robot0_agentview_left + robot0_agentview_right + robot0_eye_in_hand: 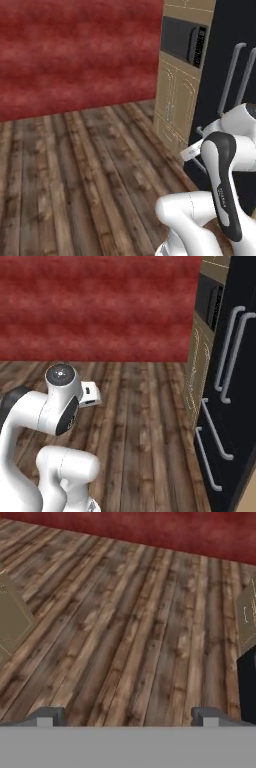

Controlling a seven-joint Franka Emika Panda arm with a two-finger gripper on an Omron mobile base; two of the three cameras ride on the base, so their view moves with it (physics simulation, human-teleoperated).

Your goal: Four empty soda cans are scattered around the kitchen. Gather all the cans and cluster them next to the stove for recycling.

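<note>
pincer [128,717]: jaws wide apart, holding nothing
aim: tilted at bare wood floor [125,622] while travelling, I'd guess
arm [220,190]: tucked close for driving

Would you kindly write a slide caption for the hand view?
Open end effector looking down over the dark wooden plank floor, red wall beyond.
</note>
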